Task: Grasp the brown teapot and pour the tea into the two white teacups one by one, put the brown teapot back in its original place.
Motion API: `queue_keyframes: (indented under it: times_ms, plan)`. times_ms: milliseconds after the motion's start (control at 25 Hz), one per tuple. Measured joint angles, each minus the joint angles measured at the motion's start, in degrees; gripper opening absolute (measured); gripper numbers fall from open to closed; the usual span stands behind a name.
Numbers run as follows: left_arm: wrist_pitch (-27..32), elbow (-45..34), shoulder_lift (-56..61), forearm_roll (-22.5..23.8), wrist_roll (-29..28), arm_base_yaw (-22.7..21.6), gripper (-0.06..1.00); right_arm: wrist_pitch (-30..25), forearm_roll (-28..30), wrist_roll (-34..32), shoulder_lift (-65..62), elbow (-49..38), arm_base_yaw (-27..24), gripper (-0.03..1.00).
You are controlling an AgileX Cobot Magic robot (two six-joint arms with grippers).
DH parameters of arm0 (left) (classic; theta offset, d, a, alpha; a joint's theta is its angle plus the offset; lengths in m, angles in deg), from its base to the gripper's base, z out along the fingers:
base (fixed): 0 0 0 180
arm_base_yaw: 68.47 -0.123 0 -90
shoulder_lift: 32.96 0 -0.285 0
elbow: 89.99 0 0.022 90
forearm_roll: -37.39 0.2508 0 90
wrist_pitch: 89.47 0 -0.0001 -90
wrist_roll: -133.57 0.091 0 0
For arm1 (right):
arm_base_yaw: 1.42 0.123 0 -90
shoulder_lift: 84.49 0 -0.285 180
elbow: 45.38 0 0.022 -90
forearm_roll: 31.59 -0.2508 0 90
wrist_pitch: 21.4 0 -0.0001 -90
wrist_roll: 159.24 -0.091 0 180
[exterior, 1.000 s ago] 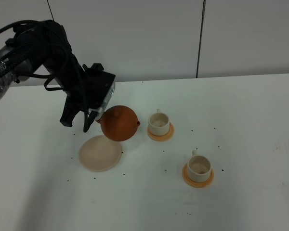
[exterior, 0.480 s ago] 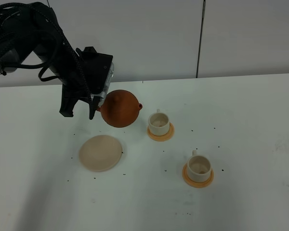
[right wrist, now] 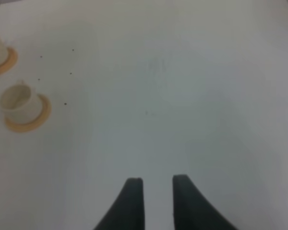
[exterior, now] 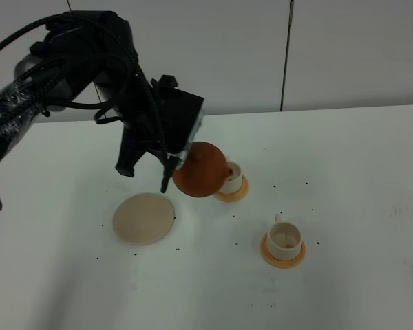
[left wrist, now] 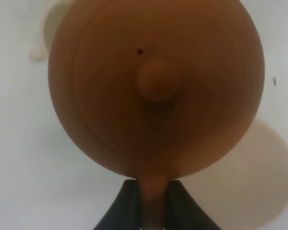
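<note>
Your left gripper (left wrist: pixel 153 186) is clenched on the loop handle (left wrist: pixel 153 207) of the brown teapot (exterior: pixel 201 170), with one black finger on each side of the handle. The pot hangs in the air, clear of the white table (exterior: pixel 358 158). In the wrist view its lid knob (left wrist: pixel 156 85) faces the camera.

From the high camera, the teapot's round body overlaps the far white teacup (exterior: pixel 233 180) and hides part of it. That cup sits on its orange coaster (exterior: pixel 235 195). The near white teacup (exterior: pixel 285 238) stands apart on its own orange coaster (exterior: pixel 283 257), closer to the front edge. The beige disc coaster (exterior: pixel 144 218) lies bare, beside and below the raised pot. Small dark specks are scattered on the table around the cups.

Your right gripper (right wrist: pixel 157 186) holds nothing. Its jaws stand a little apart over bare table, well away from the cups.
</note>
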Motion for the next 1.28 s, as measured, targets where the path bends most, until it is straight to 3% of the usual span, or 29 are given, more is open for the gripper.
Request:
queue_keyframes:
  times_ms: [480, 1280]
  plan:
    - [0.0, 0.0, 0.0, -1.3, -3.6, 4.4, 0.18, 0.0, 0.0, 0.0, 0.0, 0.0, 0.0, 0.15]
    - [0.0, 0.0, -0.4, -0.1, -6.8, 7.9, 0.18, 0.0, 0.0, 0.0, 0.0, 0.0, 0.0, 0.15]
